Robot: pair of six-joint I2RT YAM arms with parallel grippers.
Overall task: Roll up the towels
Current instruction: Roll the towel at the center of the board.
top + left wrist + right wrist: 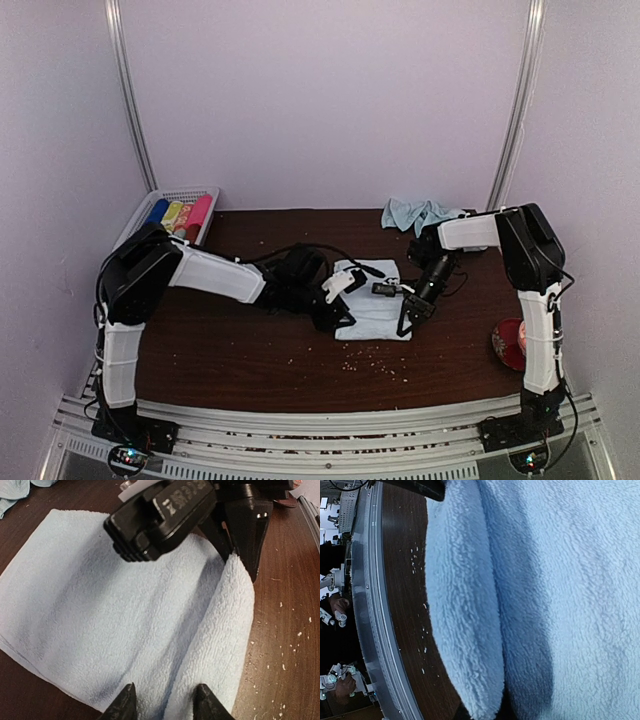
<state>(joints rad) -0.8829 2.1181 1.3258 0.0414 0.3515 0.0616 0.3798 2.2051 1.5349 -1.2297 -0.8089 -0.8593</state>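
Observation:
One pale blue towel [372,300] lies spread in the middle of the table. Its near edge is turned over into a thick lip [220,630], also seen in the right wrist view [465,605]. My left gripper [340,312] is open at the lip's left end, its fingertips [125,705] pressing down on the cloth. My right gripper [405,322] is at the lip's right end, shut on the fold [485,700]; it also shows in the left wrist view [245,540]. The second towel [418,213] lies crumpled at the back right.
A white basket [140,215] holding coloured rolls stands at the back left corner. A red object [510,340] sits by the right arm's base. Small white crumbs [375,362] are scattered on the dark wood near the front metal rail [375,630].

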